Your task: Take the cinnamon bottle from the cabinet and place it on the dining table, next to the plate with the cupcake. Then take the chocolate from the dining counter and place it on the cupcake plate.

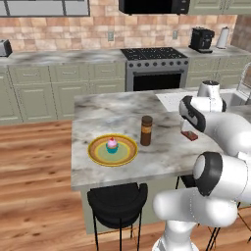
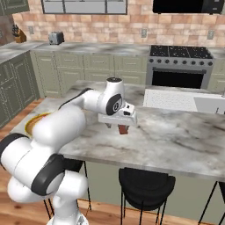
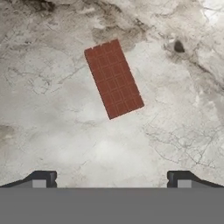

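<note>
A white robot arm reaches over a kitchen island with a grey-white veined marble surface [image 1: 98, 110], its hand [image 3: 112, 179] hanging above a chocolate [image 3: 114, 78] bar with the two fingertips spread wide and nothing between them. The chocolate lies flat on the marble, near the right side of the island in the left base view, well apart from a yellow plate [image 1: 97, 156] that holds a pink-frosted cupcake [image 1: 112, 144]. A cinnamon bottle [image 1: 146, 130] stands upright just beside that plate, on its right, so the first half of the task looks done and the bar is the step in hand. Seen from the hand, the chocolate is a thin, dark reddish-brown rectangle scored into small squares, lying at a slant to the line between the fingertips and off centre toward the far side. The likely trouble comes from that: if the hand descends as it stands, the fingers could close across a corner or miss the bar, and the bar could skid on the smooth marble. Because the bar is so flat, the fingertips must reach almost to the surface, so a shallow descent would close on air and a deep one would jam against stone. On the carry, the upright bottle stands close to the route to the plate and could be knocked over.
</note>
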{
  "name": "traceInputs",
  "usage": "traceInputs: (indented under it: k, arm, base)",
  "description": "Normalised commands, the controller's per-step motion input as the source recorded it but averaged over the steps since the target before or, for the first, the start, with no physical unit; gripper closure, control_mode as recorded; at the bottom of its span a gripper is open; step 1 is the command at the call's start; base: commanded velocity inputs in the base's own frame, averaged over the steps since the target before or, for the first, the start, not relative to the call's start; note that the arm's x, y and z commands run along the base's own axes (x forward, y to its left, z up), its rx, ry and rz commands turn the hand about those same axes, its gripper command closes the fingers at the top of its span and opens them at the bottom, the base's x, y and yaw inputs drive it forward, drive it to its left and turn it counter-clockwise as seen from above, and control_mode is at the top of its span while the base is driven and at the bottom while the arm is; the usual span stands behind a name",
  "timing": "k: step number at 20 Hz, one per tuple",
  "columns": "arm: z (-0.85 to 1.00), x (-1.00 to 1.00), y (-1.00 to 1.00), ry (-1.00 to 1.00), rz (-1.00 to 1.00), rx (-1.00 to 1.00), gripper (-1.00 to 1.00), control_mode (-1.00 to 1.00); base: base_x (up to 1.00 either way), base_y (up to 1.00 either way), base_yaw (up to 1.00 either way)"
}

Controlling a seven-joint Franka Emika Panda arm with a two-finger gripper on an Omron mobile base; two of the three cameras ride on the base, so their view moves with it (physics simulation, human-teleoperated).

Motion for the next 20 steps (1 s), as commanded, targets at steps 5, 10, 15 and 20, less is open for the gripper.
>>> traceInputs:
  k: [5, 10, 15, 20]
  arm:
    - [-0.13, 0.16, 0.00, 0.00, 0.00, 0.00, -1.00, -1.00]
    - [-0.17, 0.21, 0.00, 0.00, 0.00, 0.00, -1.00, -1.00]
    - [-0.19, 0.11, 0.00, 0.00, 0.00, 0.00, -1.00, -1.00]
    - [-0.15, 0.14, -0.04, 0.00, 0.00, 0.00, -1.00, -1.00]
  base:
    - [0.00, 0.00, 0.00]
    - [0.00, 0.00, 0.00]
    - [0.00, 0.00, 0.00]
    - [0.00, 0.00, 0.00]
